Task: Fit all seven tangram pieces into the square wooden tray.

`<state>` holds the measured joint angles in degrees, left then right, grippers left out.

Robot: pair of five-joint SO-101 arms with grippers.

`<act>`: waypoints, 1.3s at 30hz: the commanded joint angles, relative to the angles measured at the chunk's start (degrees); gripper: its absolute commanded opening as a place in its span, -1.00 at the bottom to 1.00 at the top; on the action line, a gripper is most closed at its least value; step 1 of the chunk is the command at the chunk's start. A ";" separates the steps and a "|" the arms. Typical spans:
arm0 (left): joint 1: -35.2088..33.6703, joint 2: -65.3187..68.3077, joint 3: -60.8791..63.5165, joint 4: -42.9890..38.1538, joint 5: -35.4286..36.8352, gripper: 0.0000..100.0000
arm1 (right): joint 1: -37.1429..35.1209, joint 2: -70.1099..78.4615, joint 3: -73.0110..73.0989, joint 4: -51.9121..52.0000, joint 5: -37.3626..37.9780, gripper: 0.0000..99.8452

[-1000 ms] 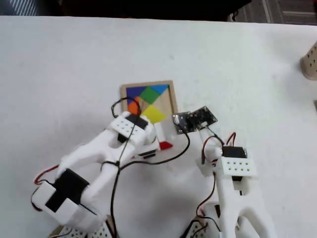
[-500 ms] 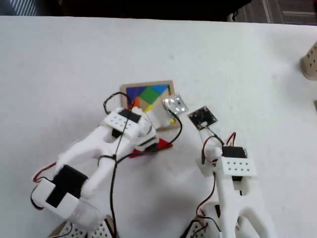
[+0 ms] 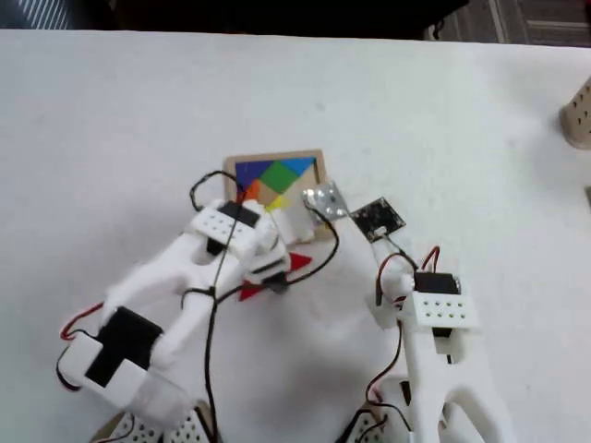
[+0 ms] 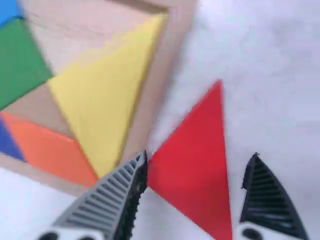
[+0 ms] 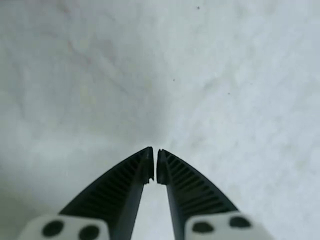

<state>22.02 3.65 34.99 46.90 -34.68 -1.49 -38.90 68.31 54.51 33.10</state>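
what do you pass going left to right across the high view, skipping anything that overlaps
black and white base of the left arm → square wooden tray → white right arm → beige perforated block at the picture's right edge

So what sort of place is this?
Likely a robotics lab bench: white left arm and right arm with exposed cables on a plain white table, beside a wooden tangram tray.

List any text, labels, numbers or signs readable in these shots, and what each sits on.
No readable text in any view.
Square wooden tray: plain wood, no print.
Red triangular wooden piece and yellow triangular piece: flat colour, unmarked.
Small dark circuit board: any markings are too small to read.
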 commanded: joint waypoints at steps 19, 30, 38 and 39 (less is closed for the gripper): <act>2.51 -7.34 -1.14 4.22 7.82 -0.38 | -0.75 -1.36 0.18 -1.98 0.62 -0.96; -6.02 -9.89 3.60 1.76 23.91 -0.13 | -0.57 -1.36 0.44 -2.51 0.62 -0.96; -6.02 -4.70 2.81 -0.53 23.91 -0.13 | 5.32 -1.89 -3.16 -1.36 -5.19 -0.96; -6.02 -4.35 2.29 0.09 23.91 -0.13 | 5.85 -1.89 -3.60 -1.36 -6.07 -0.96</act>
<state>16.31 -1.10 39.21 47.52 -11.47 3.25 -39.43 67.87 52.84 29.58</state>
